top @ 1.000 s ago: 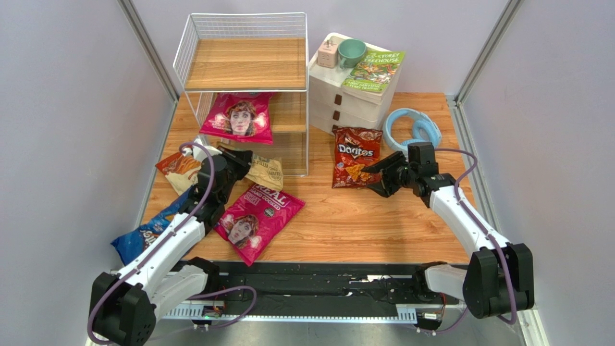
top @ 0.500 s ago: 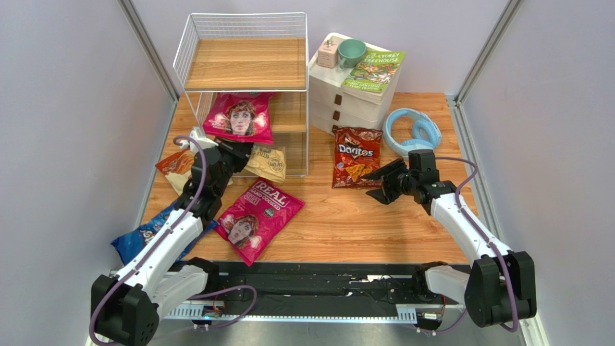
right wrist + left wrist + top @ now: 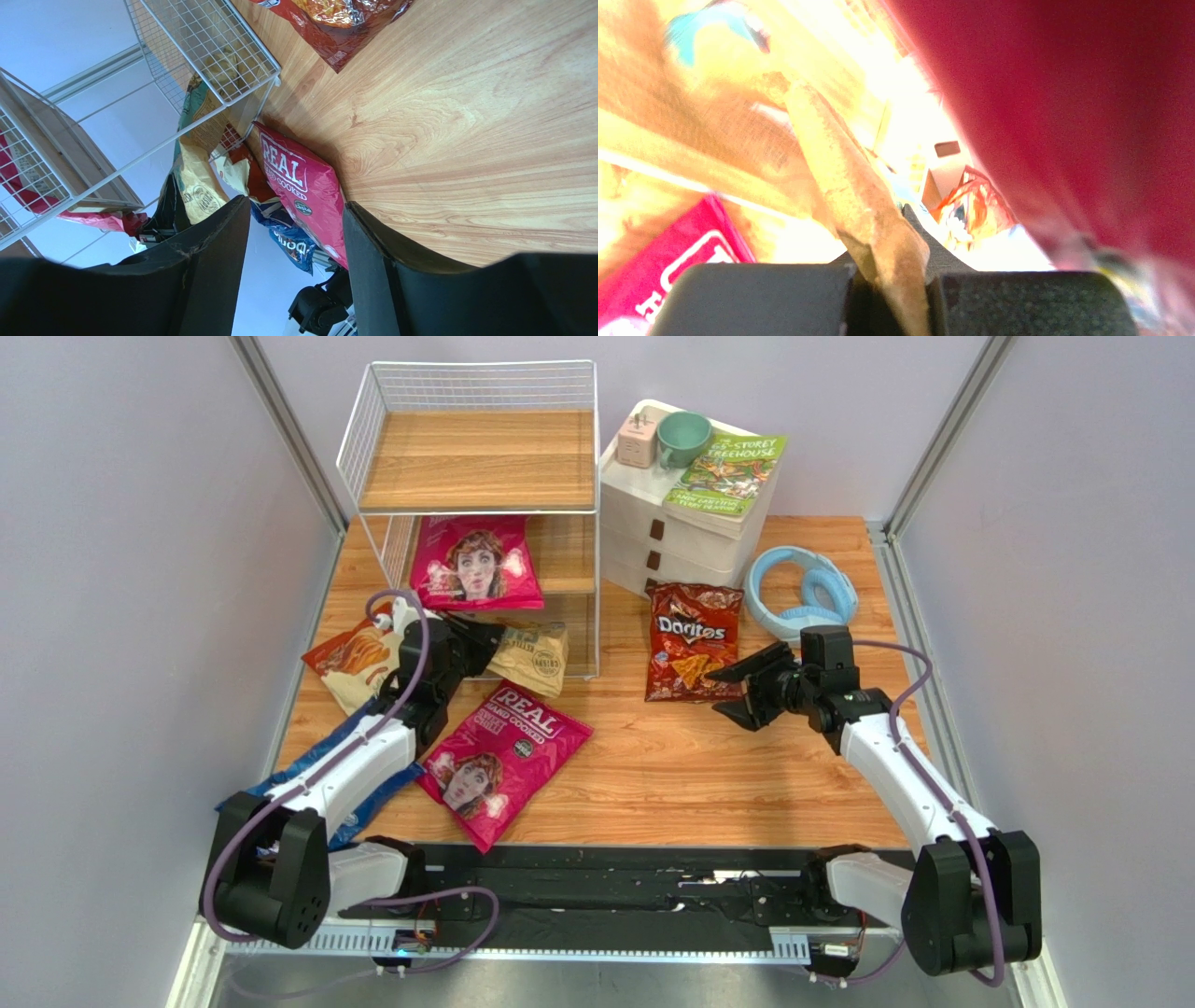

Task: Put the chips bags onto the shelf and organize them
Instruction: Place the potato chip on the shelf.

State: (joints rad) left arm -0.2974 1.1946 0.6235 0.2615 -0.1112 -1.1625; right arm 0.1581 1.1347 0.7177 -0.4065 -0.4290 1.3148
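Tan chips bag (image 3: 535, 655) hangs at the lowest opening of the shelf (image 3: 477, 459), its seam pinched in the left gripper (image 3: 474, 636); the right gripper (image 3: 739, 689) is spread, empty. The thin foil seam may slip free, or the bag may snag on the shelf

Magenta bag (image 3: 477, 563) crowds middle tier of shelf (image 3: 477, 459).

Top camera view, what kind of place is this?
Likely a robot test cell staged as a pantry: bare grey walls box in a wooden table, a left arm and right arm are bolted at its edge, and a wire shelf holds a magenta chips bag.
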